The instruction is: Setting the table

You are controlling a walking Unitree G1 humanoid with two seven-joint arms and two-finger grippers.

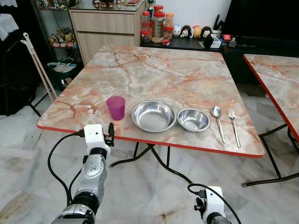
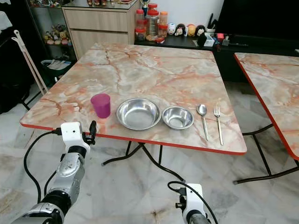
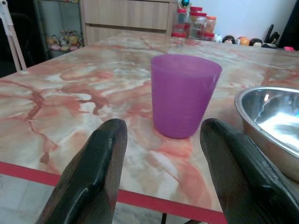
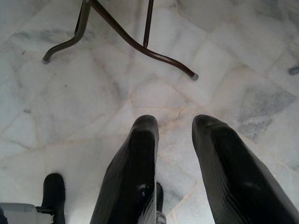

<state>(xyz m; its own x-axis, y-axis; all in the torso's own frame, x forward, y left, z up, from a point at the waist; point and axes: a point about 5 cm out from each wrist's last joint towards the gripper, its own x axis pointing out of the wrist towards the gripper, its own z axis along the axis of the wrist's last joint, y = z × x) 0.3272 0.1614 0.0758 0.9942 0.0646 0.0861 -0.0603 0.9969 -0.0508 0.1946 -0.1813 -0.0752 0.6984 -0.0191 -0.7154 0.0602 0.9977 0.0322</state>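
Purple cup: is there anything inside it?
The purple cup stands upright at the table edge, beside the large steel bowl. Its visible inner wall looks bare; the bottom is hidden by the rim, so I cannot tell.

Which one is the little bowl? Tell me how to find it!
Look at the marble table and follow the row along its near red edge. The little bowl sits between the big bowl and the spoon. It is shiny metal like its neighbour, only smaller.
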